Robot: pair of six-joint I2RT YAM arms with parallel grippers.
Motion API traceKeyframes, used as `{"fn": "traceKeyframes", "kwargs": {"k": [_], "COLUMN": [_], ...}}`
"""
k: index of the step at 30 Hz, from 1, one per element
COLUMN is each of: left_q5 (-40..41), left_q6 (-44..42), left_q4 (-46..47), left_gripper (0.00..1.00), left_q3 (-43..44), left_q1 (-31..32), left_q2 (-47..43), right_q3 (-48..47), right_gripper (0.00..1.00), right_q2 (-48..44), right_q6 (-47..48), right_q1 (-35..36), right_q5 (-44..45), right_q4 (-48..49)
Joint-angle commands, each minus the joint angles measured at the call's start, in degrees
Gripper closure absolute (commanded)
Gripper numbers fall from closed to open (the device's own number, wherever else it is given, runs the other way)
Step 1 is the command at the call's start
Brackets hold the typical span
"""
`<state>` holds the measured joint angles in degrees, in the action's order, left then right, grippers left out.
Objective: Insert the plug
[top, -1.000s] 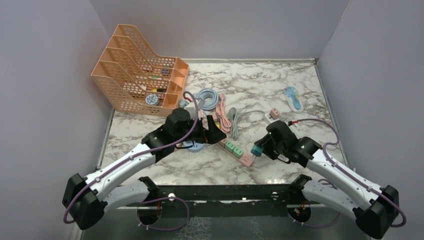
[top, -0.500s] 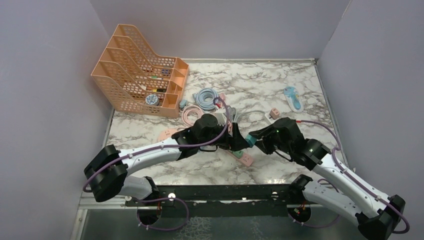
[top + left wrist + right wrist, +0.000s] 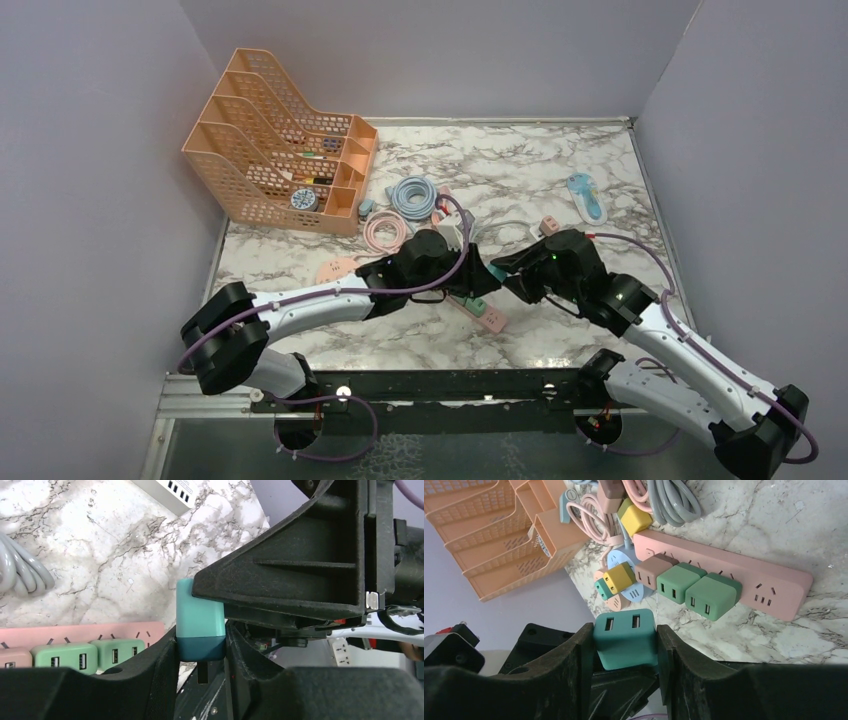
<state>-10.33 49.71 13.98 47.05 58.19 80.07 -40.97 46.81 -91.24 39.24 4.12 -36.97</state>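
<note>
At the centre of the overhead view, I have both claws meeting just above the pink power strip [image 3: 487, 315] in the frame. The right claw [image 3: 625, 635] is clamped on the teal plug [image 3: 625, 639], a smooth, round-cornered plastic cube whose face shows two USB slots. Through the left wrist camera the same plug looks two-toned, pale teal above a darker base, with a dark prong sticking down from that base. The left claw [image 3: 200, 640] has its matte black fingers [image 3: 165, 675] pressed against the darker base from both sides, so I read it as closed on the plug too. The plug is held in the air between the two claws, clear of the strip.

The strip is a long, glossy bar lying flat. Two green adapters [image 3: 696, 587] and a tan adapter [image 3: 651, 570] are seated side by side in it, and open sockets show at its end toward the right of the right wrist frame.

The marble tabletop [image 3: 560, 165] is white with grey veining and looks polished. At upper left of the overhead frame stands an orange mesh file rack [image 3: 270, 140] with stepped tiers. A coiled pale blue cable [image 3: 412, 193] lies just right of it. A smooth grey cable [image 3: 674, 500] loops at the top of the right wrist frame. A white multi-port charger [image 3: 167, 492] sits at the top of the left wrist frame. Plain lavender walls [image 3: 100, 150] enclose the table on three sides.
</note>
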Motion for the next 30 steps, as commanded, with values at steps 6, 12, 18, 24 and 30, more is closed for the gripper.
{"fn": "traceKeyframes", "kwargs": {"k": [6,12,18,24,30], "left_q5": [-1.44,-12.40,-29.49,-38.36,-42.91], "left_q6": [-3.85,-11.43,-14.83,-15.33,-17.69], "left_q4": [3.21,-0.47,-1.78,-1.18,0.21], "left_gripper": [0.91,0.92,0.92,0.91,0.91], "left_q3": [-1.02,1.28,4.31,5.70,6.21], "left_q1": [0.17,0.00,-0.18,-0.32,-0.32], "left_q2": [-2.19,-4.39,-6.56,-8.07,-9.75], "right_q3": [-1.87,-6.33,-9.89,-15.05,-16.17], "right_gripper": [0.31,0.31,0.31,0.35,0.36], "right_q2": [-4.05,-9.74,-15.49,-16.30,-16.29], "right_q6": [14.61,37.89,51.46,56.94,62.74], "right_q1": [-0.05,-0.04,-0.04,-0.04,-0.04], "right_q5": [0.11,-6.37,-20.99,-27.61,-33.39], "right_q4": [2.79,2.64,1.75,-4.75,-8.32]}}
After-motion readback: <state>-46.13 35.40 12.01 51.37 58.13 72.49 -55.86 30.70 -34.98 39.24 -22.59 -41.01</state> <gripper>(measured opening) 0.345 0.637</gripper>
